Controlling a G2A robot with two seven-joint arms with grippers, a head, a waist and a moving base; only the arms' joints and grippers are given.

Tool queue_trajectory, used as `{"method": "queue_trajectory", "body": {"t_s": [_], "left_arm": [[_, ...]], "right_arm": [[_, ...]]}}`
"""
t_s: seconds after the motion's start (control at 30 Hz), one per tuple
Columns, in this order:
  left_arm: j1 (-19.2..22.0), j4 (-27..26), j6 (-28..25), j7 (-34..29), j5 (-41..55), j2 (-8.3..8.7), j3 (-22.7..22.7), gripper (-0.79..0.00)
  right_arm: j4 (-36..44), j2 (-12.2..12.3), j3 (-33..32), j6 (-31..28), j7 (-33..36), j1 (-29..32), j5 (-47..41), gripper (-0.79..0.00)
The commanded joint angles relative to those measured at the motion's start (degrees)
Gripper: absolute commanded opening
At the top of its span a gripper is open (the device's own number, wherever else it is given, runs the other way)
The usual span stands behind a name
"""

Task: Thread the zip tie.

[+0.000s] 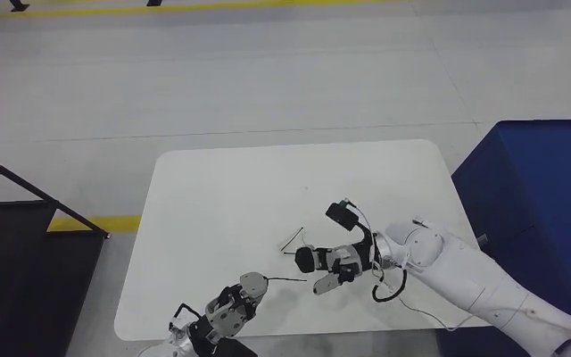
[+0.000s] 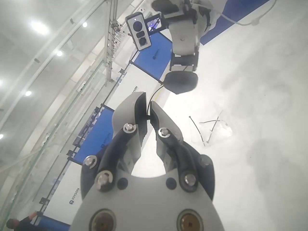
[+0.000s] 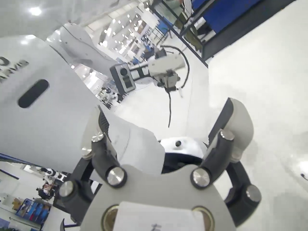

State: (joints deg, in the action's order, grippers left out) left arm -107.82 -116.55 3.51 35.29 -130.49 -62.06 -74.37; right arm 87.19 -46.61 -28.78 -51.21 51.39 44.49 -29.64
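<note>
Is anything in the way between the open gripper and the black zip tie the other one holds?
Nothing visible. The left gripper pinches the zip tie, whose free end reaches the open right gripper. The spare zip ties lie on the table, off to one side.

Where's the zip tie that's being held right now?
Top view: the zip tie is pinched in the left gripper near the table front edge, its free end reaching toward the open right gripper.
</note>
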Motion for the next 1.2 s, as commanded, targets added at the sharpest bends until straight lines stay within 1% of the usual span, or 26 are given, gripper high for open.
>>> {"method": "queue_trajectory", "body": {"t_s": [0.0, 0.07, 0.1, 0.17, 0.23, 0.33, 0.4, 0.43, 0.5, 0.63, 0.73, 0.87, 0.9, 0.93, 0.97, 1.0, 1.1, 1.13, 1.17], "left_arm": [[-0.1, -1.0, 2.0, -0.4, -2.1, -0.02, 0.3, -0.785], [-0.7, -1.3, 5.3, -0.9, -3.5, -0.16, 1.2, -0.785], [-0.6, -1.2, 7.0, -1.4, -3.8, -0.27, 1.5, -0.785], [-0.1, -0.1, 9.9, -2.5, -4.4, -0.52, 2.4, -0.785], [0.5, 0.7, 10.7, -2.3, -4.1, -0.68, 3.4, -0.785], [0.9, 1.6, 12.5, -2.4, -4.3, -0.88, 4.4, -0.785], [1.3, 2.0, 12.6, -2.8, -4.3, -0.99, 5.0, -0.785], [1.5, 2.1, 12.2, -2.6, -4.1, -1.02, 5.5, -0.785], [1.8, 2.3, 10.7, -1.9, -2.8, -1.06, 6.1, -0.785], [1.9, 2.1, 9.8, -1.3, -3.6, -1.01, 6.8, -0.785], [1.8, 1.8, 10.0, -1.4, -5.1, -1.01, 7.4, -0.785], [2.2, 1.8, 10.3, -2.5, -7.3, -1.08, 8.4, -0.785], [2.3, 1.9, 10.7, -2.9, -7.9, -1.11, 8.5, -0.785], [2.3, 1.9, 10.9, -3.2, -8.3, -1.13, 8.7, -0.785], [2.3, 1.9, 10.9, -3.4, -8.4, -1.15, 8.9, -0.785], [2.4, 2.0, 10.9, -3.7, -8.3, -1.16, 8.9, -0.785], [2.6, 2.2, 10.9, -4.0, -8.3, -1.15, 8.8, -0.785], [2.6, 2.2, 10.7, -4.0, -8.2, -1.14, 8.9, -0.785], [2.6, 2.3, 10.7, -4.0, -8.1, -1.12, 8.8, -0.785]], "right_arm": [[0.8, -0.3, 0.7, 5.5, -1.5, 1.4, -4.3, 0.0], [1.0, -0.8, 2.0, 11.3, 3.6, 1.6, -11.9, 0.0], [0.7, -1.1, 2.4, 14.2, 7.0, 1.6, -17.3, 0.0], [-0.4, -1.7, 2.3, 17.9, 15.0, 1.6, -29.1, 0.0], [-3.0, -2.4, 1.8, 21.2, 21.7, 1.4, -36.6, 0.0], [-5.8, -3.6, 1.7, 28.1, 28.7, 1.9, -45.5, 0.0], [-8.0, -4.5, 1.5, 30.1, 31.8, 1.5, -47.7, 0.0], [-9.3, -5.0, 1.2, 29.9, 31.5, 1.3, -47.8, 0.0], [-9.3, -5.0, 1.2, 29.9, 31.5, 1.3, -47.8, 0.0], [-9.3, -5.0, 1.2, 29.9, 31.5, 1.3, -47.8, 0.0], [-8.1, -5.1, 1.0, 31.2, 28.1, 2.1, -44.3, 0.0], [-6.6, -5.6, 0.2, 32.6, 27.1, 3.3, -42.2, 0.0], [-6.4, -5.7, 0.0, 32.8, 27.0, 3.6, -41.8, -0.074], [-6.3, -5.8, -0.4, 32.9, 27.0, 3.8, -41.5, -0.305], [-6.2, -5.8, -0.8, 32.9, 27.1, 4.0, -41.2, -0.4], [-6.1, -5.9, -1.1, 33.0, 27.2, 4.3, -41.0, -0.434], [-6.1, -6.1, -2.2, 33.1, 27.6, 4.9, -40.1, -0.502], [-6.1, -6.2, -2.6, 33.2, 27.7, 5.2, -39.8, -0.508], [-6.1, -6.2, -3.0, 33.2, 27.7, 5.4, -39.6, -0.539]]}}
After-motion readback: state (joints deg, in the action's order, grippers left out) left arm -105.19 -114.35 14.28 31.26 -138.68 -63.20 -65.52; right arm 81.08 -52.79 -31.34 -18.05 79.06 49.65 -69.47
